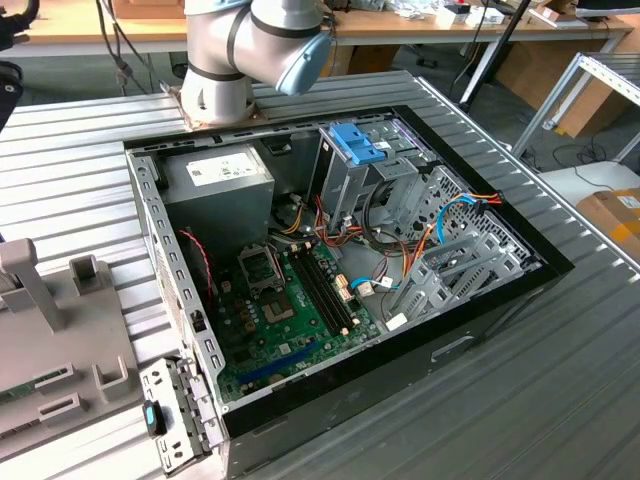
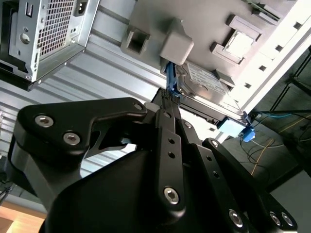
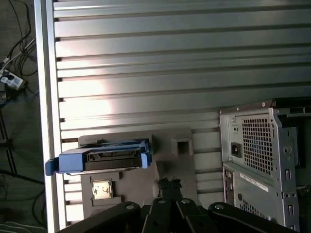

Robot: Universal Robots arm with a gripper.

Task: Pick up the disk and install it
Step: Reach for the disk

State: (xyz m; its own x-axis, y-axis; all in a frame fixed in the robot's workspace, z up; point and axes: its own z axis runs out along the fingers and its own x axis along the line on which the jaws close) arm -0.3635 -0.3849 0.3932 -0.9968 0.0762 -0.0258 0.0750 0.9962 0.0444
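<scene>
Ribbed metal table (image 1: 560,420) bearing an open computer case (image 1: 400,375), with a grey fixture (image 1: 60,350) just beside it on the exterior view's left. Resting on that fixture in both wrist views, the disk (image 3: 104,158) (image 2: 204,83) in its light blue carrier. Near it the gripper (image 2: 167,99) (image 3: 168,183), fingers pressed together on nothing, tips apart from the disk.

Exterior view: even, bright light is falling on the ribbed table (image 1: 90,180); the computer case (image 1: 470,350) is holding soft shadow inside.
First wrist view: white glare is washing the table beside the grey fixture (image 3: 141,184).
Second wrist view: the fixture's edge beyond the disk (image 2: 204,82) is bleaching out.
</scene>
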